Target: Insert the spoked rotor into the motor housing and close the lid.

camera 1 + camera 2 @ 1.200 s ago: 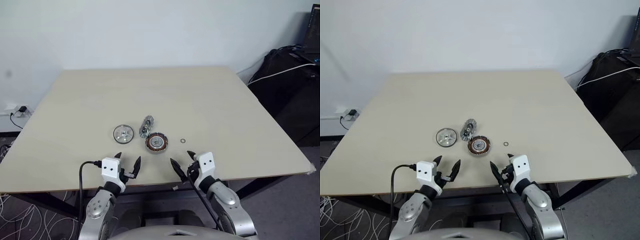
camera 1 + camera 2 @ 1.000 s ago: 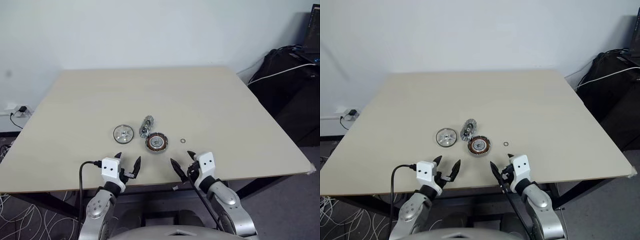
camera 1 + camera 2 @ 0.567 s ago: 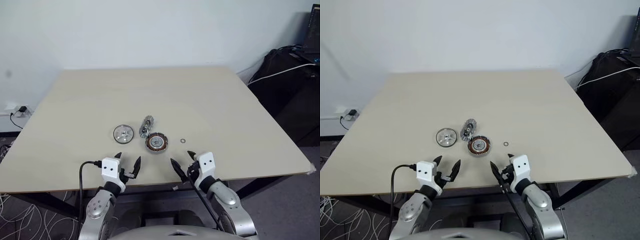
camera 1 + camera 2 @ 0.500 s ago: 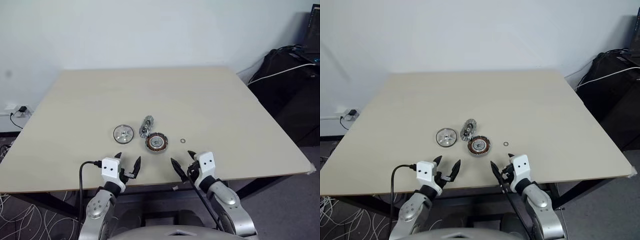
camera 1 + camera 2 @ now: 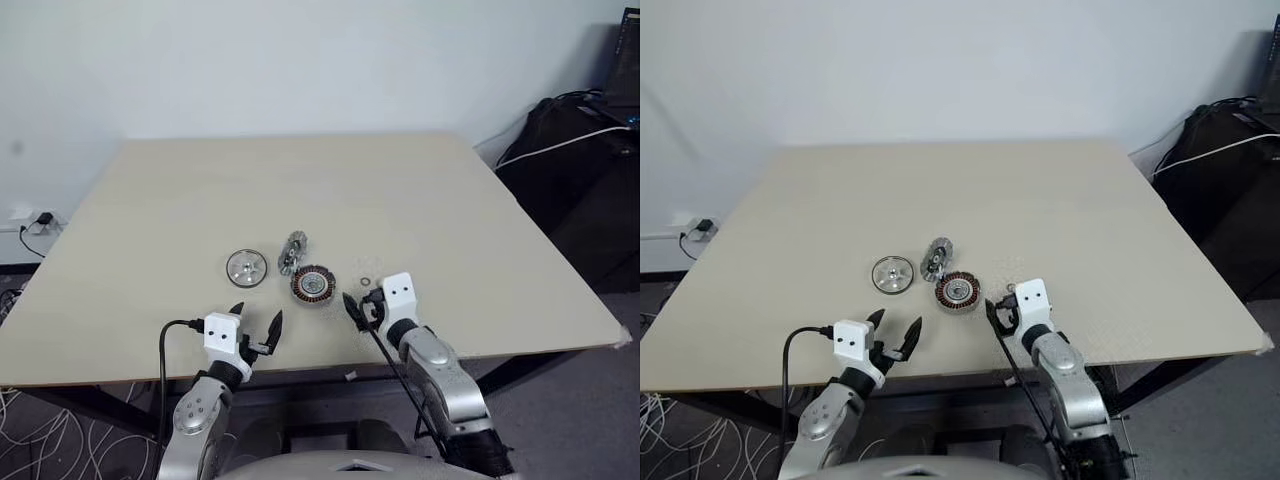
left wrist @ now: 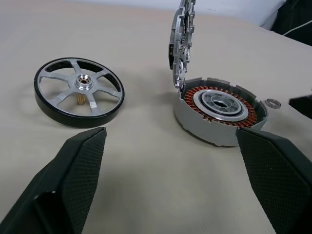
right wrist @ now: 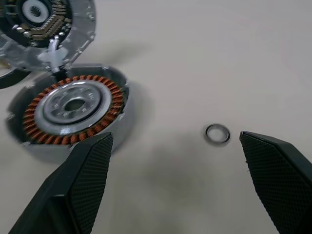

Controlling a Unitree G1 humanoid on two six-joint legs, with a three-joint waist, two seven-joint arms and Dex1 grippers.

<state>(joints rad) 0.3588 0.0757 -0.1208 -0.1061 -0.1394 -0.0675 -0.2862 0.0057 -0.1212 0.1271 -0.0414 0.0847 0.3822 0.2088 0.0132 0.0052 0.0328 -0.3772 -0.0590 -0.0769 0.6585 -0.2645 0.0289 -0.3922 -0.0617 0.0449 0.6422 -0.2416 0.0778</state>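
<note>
Table [image 5: 450, 220] of pale wood carries the parts near its front edge. The motor housing [image 5: 312, 284] lies flat with its copper windings facing up. The lid [image 6: 181, 41] stands on edge, touching the housing's far side. The spoked rotor [image 5: 246, 267] lies flat, just to the left. A tiny ring [image 7: 217, 134] lies right of the housing. Left pincer [image 5: 256, 328] and right pincer [image 5: 362, 304] are both wide open and hold nothing.

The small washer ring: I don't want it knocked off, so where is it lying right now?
In the right wrist view the small washer ring lies flat on the table, to the robot's right of the motor housing and apart from it, just ahead of the open right tool.
</note>
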